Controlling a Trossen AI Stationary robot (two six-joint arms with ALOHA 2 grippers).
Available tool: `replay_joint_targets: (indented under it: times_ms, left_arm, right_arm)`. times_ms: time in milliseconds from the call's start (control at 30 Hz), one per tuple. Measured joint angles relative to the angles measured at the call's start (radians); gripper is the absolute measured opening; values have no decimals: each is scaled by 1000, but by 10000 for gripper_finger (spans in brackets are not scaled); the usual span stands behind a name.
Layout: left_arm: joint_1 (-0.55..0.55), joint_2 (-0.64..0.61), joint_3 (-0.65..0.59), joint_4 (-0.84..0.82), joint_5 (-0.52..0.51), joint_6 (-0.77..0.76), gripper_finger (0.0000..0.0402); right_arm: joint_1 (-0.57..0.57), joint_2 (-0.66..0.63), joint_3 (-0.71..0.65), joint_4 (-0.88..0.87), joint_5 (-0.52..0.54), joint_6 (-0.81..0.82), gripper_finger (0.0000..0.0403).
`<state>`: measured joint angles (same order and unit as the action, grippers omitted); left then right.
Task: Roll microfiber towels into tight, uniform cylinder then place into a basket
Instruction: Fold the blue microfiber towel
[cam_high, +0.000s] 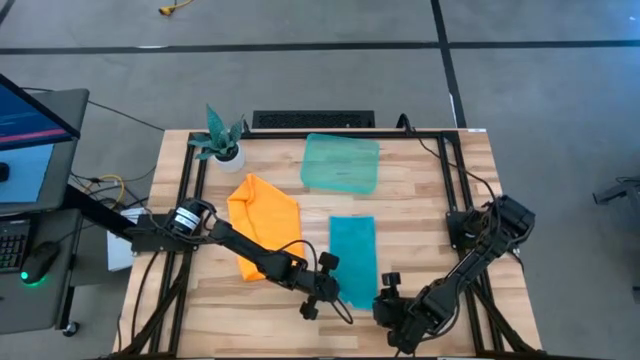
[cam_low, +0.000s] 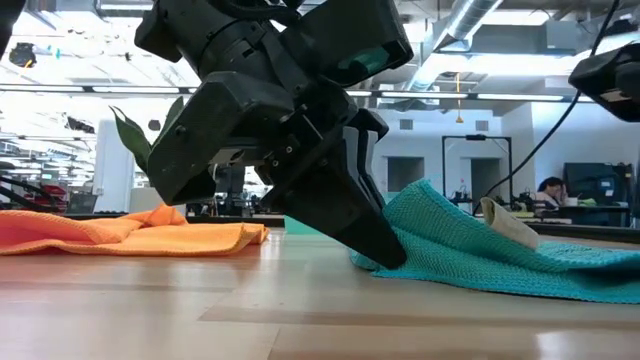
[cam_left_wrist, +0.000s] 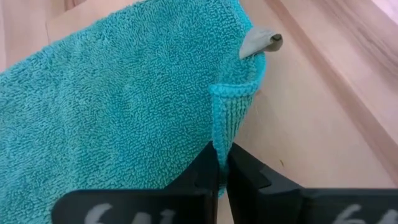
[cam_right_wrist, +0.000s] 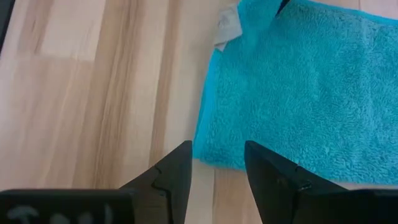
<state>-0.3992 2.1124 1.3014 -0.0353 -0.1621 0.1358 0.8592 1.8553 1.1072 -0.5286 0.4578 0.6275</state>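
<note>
The turquoise towel (cam_high: 352, 258) lies folded into a long strip on the wooden table, near the front middle. The orange towel (cam_high: 265, 222) lies crumpled to its left. The teal-green basket (cam_high: 341, 163) stands beyond both, with no towel in it. My left gripper (cam_high: 330, 288) is at the turquoise towel's near left corner and is shut on it. My right gripper (cam_high: 393, 312) is open above the towel's near right corner, touching nothing. My left gripper pinches the turquoise towel's hemmed edge (cam_left_wrist: 217, 140) between its two fingers, near the near left corner. The fingers (cam_low: 372, 232) slant down from the table's left. The pinched edge stands up off the table (cam_low: 425, 200); the rest of the strip lies flat.
A small white pot with a teal plant (cam_high: 222, 140) stands at the far left. A grey tag (cam_left_wrist: 261, 42) sticks out of the turquoise towel's near end. Bare wood lies right of the strip and along the front edge. Black frame rails (cam_high: 452, 180) run along the table's sides.
</note>
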Motion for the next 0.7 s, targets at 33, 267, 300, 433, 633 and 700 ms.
replay_joint_targets:
  times_ms: [33,267,300,433,633,700]
  left_arm:
    - [0,0,0,0,0,0,8]
    - [0,0,0,-4,-1,-1,7]
    - [0,0,0,-5,-1,-1,7]
    - [0,0,0,-6,-1,-1,7]
    - [0,0,0,-6,-1,-1,7]
    - [0,0,0,-6,-1,-2,7]
  right_arm:
    - [-2,0,0,4,0,6,171]
    - [-4,0,0,62,0,3,184]
    - [-4,0,0,62,2,0,189]
    - [-3,0,0,61,3,-2,212]
    - [-3,0,-15,76,-1,-8,227]
    - [-3,0,-37,93,-12,-8,228]
